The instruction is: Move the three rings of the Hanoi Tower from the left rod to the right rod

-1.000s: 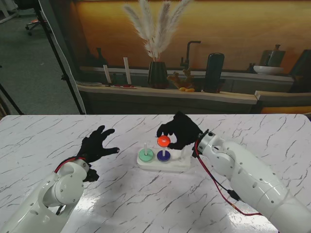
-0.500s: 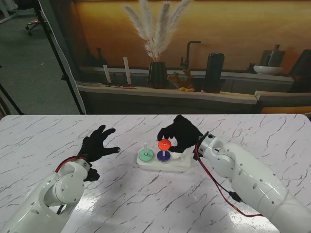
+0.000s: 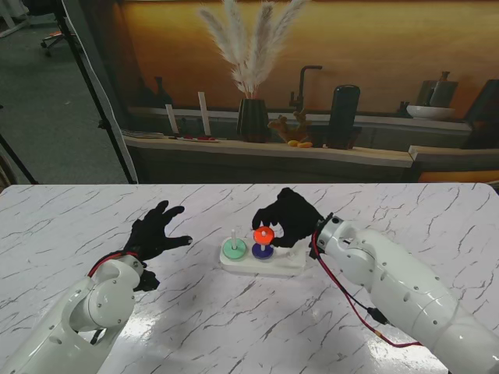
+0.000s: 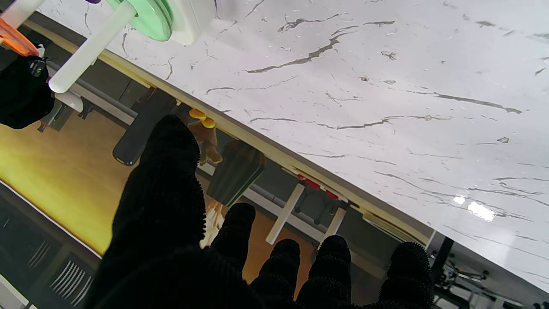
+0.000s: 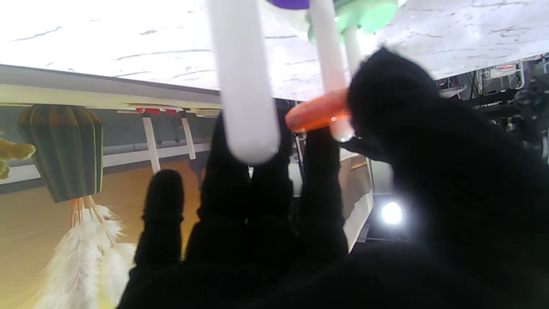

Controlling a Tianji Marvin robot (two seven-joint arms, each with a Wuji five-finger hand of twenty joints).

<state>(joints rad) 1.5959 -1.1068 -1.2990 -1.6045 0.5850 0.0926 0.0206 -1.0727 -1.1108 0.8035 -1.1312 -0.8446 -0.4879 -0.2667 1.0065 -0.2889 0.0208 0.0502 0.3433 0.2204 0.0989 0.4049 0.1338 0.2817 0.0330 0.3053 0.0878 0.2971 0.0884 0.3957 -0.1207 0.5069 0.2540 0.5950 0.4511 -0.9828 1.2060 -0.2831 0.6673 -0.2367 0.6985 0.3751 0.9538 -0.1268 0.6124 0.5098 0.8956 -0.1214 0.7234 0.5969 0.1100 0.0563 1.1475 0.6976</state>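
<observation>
A white base (image 3: pixel 274 266) carries three white rods. A green ring (image 3: pixel 233 249) lies at the foot of the left rod (image 3: pixel 232 236), and a purple ring (image 3: pixel 263 252) at the foot of the middle rod. My right hand (image 3: pixel 293 217) is shut on the orange ring (image 3: pixel 263 234), just above the purple one. In the right wrist view the orange ring (image 5: pixel 316 116) is pinched between thumb and fingers and sits around the middle rod (image 5: pixel 328 64) near its tip; the right rod (image 5: pixel 243 77) is bare. My left hand (image 3: pixel 157 231) is held open above the table, left of the base.
The marble table (image 3: pixel 234 327) stretches all round the base. Behind its far edge runs a low shelf with a dark vase of pampas grass (image 3: pixel 252 117) and a tall black cylinder (image 3: pixel 343 115). In the left wrist view, the green ring (image 4: pixel 151 18) and left rod (image 4: pixel 88 49) show.
My right hand has lowered the orange ring slightly, closer to the purple ring on the middle rod. The left hand has stayed still.
</observation>
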